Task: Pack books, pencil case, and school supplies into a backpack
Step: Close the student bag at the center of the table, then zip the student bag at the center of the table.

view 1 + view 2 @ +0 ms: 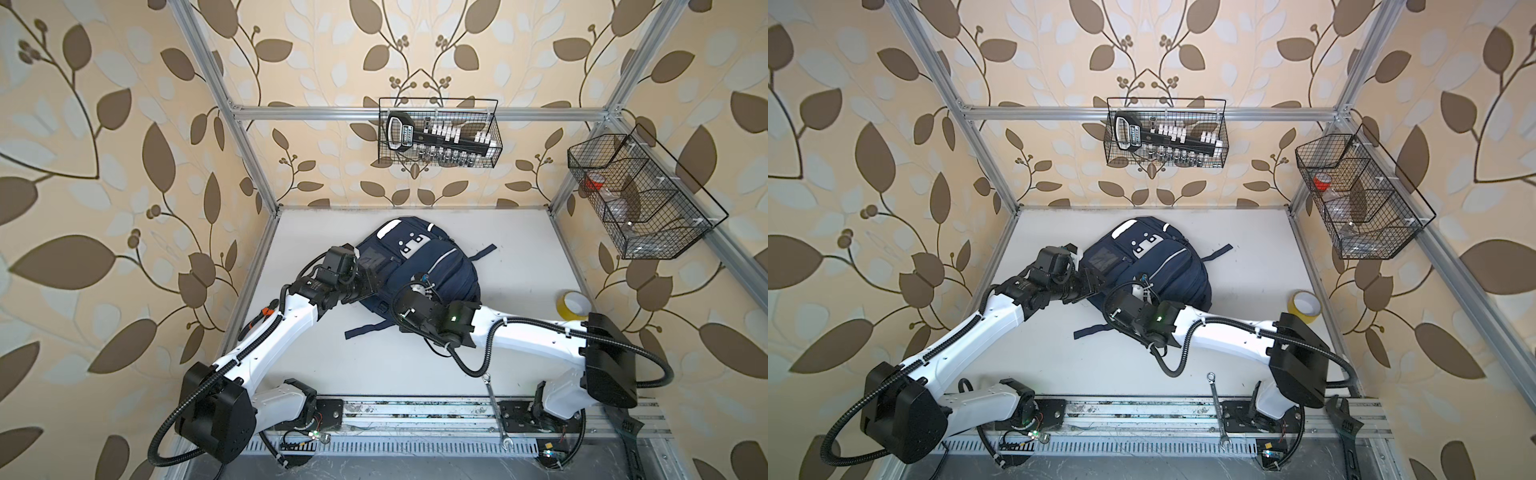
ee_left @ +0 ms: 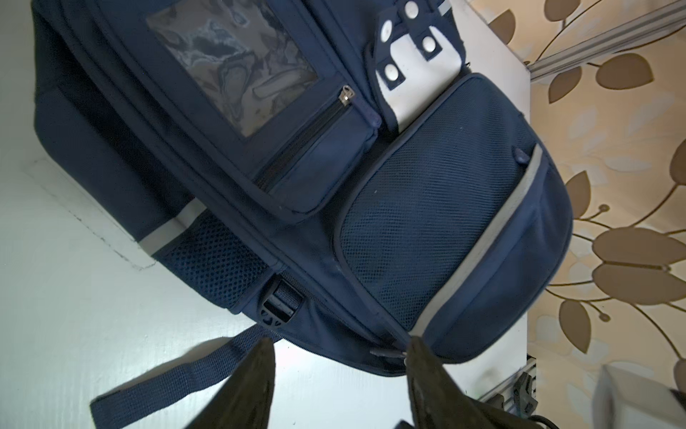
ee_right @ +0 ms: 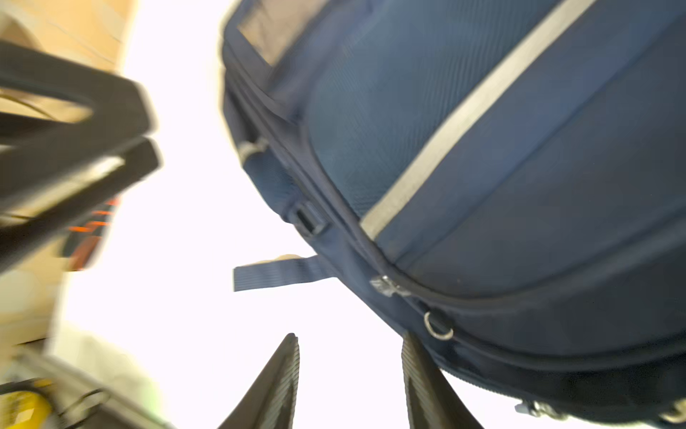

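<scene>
Backpack (image 1: 440,266) is lying flat on the desk (image 1: 374,365), looking zipped, long axis running slantwise from back left to front right, with left fingers (image 2: 430,379) and right fingers (image 3: 423,382) both hanging open, gripping nothing, just at its near zip edge, neither clearly nearer; books aren't showing.

Nothing legible shows on the backpack (image 1: 419,266). At twelve o'clock, in the wire basket (image 1: 384,154), the socket rack (image 1: 453,141) has a label (image 1: 401,135) on its handle, too blurred to read.
</scene>
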Controlling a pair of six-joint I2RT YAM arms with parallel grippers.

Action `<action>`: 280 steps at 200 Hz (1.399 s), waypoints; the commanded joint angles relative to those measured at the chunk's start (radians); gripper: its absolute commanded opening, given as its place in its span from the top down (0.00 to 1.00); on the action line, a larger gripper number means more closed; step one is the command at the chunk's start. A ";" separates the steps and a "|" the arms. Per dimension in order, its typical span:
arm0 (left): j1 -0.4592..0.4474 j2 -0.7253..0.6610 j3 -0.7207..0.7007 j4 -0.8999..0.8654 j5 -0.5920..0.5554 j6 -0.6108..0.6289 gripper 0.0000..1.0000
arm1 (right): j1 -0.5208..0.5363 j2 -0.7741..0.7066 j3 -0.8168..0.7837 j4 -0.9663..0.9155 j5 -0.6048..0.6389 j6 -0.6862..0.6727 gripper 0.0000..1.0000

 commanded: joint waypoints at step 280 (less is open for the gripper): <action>-0.210 -0.047 -0.165 0.428 0.031 -0.376 0.39 | -0.097 -0.228 -0.126 0.081 -0.160 -0.157 1.00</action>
